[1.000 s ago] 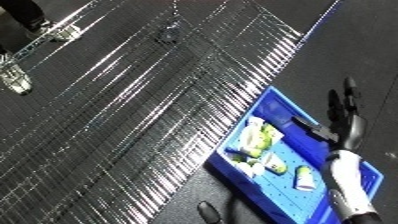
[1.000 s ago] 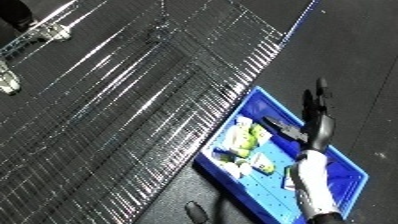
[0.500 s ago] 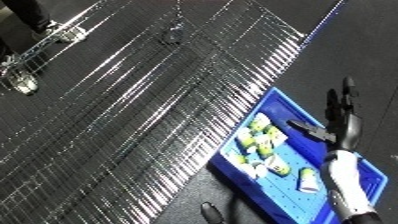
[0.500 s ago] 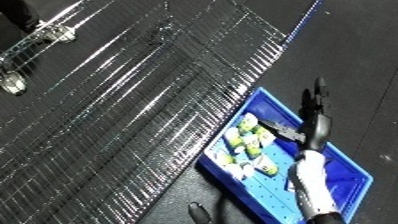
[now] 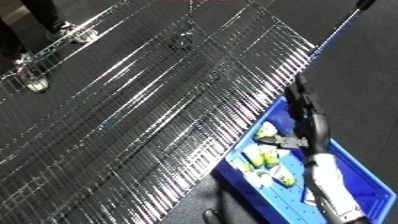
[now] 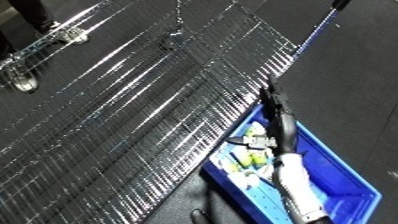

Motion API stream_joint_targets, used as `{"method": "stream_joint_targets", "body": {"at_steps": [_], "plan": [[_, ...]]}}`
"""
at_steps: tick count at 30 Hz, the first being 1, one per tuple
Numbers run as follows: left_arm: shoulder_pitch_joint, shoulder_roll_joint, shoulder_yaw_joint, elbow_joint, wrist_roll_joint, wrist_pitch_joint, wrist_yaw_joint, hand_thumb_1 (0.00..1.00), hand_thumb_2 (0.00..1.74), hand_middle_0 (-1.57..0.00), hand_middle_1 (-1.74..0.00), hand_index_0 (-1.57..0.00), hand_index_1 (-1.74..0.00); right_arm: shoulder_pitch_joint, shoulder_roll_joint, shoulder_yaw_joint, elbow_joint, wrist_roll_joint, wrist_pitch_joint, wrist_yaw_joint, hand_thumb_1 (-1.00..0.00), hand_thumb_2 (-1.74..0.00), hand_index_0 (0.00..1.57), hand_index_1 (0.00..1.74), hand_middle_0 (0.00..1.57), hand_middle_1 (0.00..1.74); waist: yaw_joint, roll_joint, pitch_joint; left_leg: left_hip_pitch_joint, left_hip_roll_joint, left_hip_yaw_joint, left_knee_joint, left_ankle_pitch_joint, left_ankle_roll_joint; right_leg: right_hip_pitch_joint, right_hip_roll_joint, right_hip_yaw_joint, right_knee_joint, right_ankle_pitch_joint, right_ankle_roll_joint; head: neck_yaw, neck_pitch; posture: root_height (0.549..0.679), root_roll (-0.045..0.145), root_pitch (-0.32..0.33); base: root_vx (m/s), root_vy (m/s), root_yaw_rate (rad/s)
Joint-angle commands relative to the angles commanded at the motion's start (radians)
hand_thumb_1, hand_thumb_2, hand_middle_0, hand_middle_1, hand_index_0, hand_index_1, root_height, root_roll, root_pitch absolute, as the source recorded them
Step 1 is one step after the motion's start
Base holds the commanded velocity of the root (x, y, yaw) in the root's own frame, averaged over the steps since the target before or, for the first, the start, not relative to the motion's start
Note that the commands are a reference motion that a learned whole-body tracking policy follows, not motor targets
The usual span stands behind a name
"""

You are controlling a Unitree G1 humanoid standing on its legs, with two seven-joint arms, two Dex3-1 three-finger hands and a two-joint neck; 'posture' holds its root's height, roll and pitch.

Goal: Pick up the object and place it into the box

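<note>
The right hand (image 5: 300, 102) is reaching over the blue bin (image 5: 360, 170) and closing around a long thin blue-and-black rod, yellow-green objects (image 5: 258, 156) already lying inside.
</note>
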State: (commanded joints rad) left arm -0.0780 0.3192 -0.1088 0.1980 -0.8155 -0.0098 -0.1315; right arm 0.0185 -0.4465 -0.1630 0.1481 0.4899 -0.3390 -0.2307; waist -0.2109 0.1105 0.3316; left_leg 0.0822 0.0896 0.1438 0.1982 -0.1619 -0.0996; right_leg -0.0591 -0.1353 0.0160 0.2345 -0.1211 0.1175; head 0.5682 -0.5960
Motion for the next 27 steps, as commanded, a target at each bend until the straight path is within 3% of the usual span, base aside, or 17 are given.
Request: {"method": "stream_joint_targets", "body": {"at_steps": [5,9,17,22,24,27], "plan": [[0.015,0.007,0.012,-0.017,0.003,0.006,0.0,1.0,1.74,-1.57,-1.74,-1.57,-1.74,-0.018,0.014,0.063,-0.057,-0.024,0.027,0.071,0.0,0.0,0.0,0.0,0.0,0.0,0.036,-0.025,-0.001,-0.009,0.0,-0.028,0.006,0.005,0.0005,0.013,0.0023,-0.017,0.006,-0.008,-0.0052,-0.141,0.055,0.679,0.061,-0.057,0.06,-0.056,0.178],[0.006,0.016,0.014,-0.031,0.001,0.009,0.005,1.0,1.74,-1.57,-1.74,-1.57,-1.74,-0.053,0.014,0.113,-0.076,-0.042,0.051,0.096,0.0,0.0,0.0,0.0,0.0,0.0,0.069,-0.045,0.006,-0.03,0.001,-0.048,0.013,0.011,0.0004,0.012,0.0083,-0.034,0.018,-0.015,-0.0099,-0.215,0.081,0.678,0.056,-0.057,0.012,-0.069,0.196],[-0.013,0.023,0.014,-0.05,-0.036,0.031,0.013,1.0,1.74,-1.57,-1.74,-1.57,-1.74,-0.105,0.026,0.183,-0.064,-0.038,0.065,0.097,0.0,0.0,0.0,0.0,0.0,0.0,0.128,-0.081,0.026,-0.06,0.003,-0.093,0.029,0.022,0.0012,0.026,0.0276,-0.065,0.036,-0.027,-0.0195,-0.302,0.062,0.677,0.042,-0.064,0.029,-0.067,0.207],[-0.017,0.024,0.023,-0.054,-0.043,0.045,0.01,1.0,1.74,-1.57,-1.74,-1.57,-1.74,-0.119,0.039,0.212,-0.054,-0.041,0.068,0.086,0.0,0.0,0.0,0.0,0.0,0.0,0.157,-0.1,0.032,-0.07,0.003,-0.113,0.031,0.034,0.0004,0.039,0.037,-0.084,0.033,-0.029,-0.0218,-0.381,-0.023,0.678,0.036,-0.066,0.001,-0.053,0.171],[-0.03,0.027,0.019,-0.053,-0.043,0.051,0.015,1.0,1.74,-1.57,-1.74,-1.57,-1.74,-0.132,0.041,0.229,-0.048,-0.04,0.072,0.072,0.0,0.0,0.0,0.0,0.0,0.0,0.169,-0.109,0.036,-0.077,0.004,-0.12,0.037,0.037,0.0008,0.042,0.0391,-0.091,0.033,-0.027,-0.0213,-0.422,-0.146,0.678,0.034,-0.068,-0.045,-0.066,0.136],[-0.059,0.03,0.003,-0.046,-0.045,0.055,0.028,1.0,1.74,-1.57,-1.74,-1.57,-1.74,-0.153,0.042,0.251,-0.03,-0.031,0.072,0.052,0.0,0.0,0.0,0.0,0.0,0.0,0.184,-0.119,0.044,-0.087,0.005,-0.134,0.051,0.04,0.0005,0.049,0.041,-0.098,0.035,-0.025,-0.022,-0.465,-0.245,0.678,0.031,-0.077,-0.024,-0.067,0.111]]}}
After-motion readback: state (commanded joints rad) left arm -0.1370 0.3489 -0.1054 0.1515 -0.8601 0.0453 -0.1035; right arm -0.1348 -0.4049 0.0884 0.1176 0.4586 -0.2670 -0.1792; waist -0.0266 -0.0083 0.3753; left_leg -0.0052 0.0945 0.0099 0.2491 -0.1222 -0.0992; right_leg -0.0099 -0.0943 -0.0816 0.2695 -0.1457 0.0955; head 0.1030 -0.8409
